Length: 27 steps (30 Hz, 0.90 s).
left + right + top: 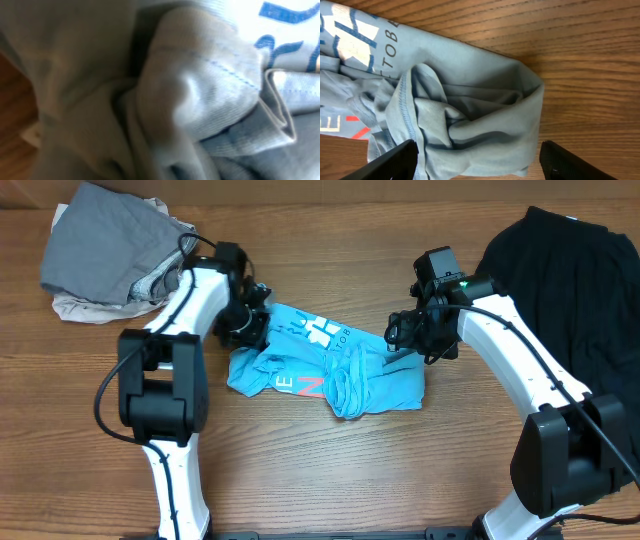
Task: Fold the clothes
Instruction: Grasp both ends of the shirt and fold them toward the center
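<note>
The light-blue T-shirt lies crumpled mid-table, white print and pink-red letters facing up. My left gripper is pressed into its upper left edge. In the left wrist view bunched shirt cloth fills the frame and hides the fingers, with the folds gathered toward the jaws. My right gripper hovers over the shirt's right end. It is open, its black fingers straddling the folded cloth without touching it. A plain black garment lies at the far right.
A grey garment is heaped on a pale cloth at the back left corner. Bare wooden tabletop runs along the front between the two arm bases.
</note>
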Available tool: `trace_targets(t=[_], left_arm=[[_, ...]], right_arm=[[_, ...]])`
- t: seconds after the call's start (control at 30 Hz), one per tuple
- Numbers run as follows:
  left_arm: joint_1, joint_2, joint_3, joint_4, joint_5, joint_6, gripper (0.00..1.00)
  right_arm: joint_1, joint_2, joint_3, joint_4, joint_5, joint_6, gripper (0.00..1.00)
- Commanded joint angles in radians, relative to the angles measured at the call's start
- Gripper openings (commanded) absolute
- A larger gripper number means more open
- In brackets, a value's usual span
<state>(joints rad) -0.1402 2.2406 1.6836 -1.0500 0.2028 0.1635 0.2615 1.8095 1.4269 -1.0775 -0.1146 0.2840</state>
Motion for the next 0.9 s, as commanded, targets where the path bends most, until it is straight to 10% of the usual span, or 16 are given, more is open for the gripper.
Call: trace_targets(t=[0.0,0.1,0.2,0.87], left_arm=[[-0.049,0.087,-0.045,0.011,-0.138,-0.171,0.04],[-0.028,0.080,-0.020,-0.033,-0.162,-0.225,0.04],[0.009,0.049,0.030,-0.089,-0.158,-0.232,0.04],[0.061,-0.301,0.086,-0.163,0.001,-0.168,0.04]], right_arm=[[-0.005,-0.007,0.027,0.001,0.009,-0.001,0.82],[0.001,-0.007,0.025,0.007,-0.025,0.005,0.64],[0.013,-0.007,0.004,0.046,-0.152,0.004,0.04],[0.132,0.084,-0.327,0.536,-0.385,0.412,0.04]])
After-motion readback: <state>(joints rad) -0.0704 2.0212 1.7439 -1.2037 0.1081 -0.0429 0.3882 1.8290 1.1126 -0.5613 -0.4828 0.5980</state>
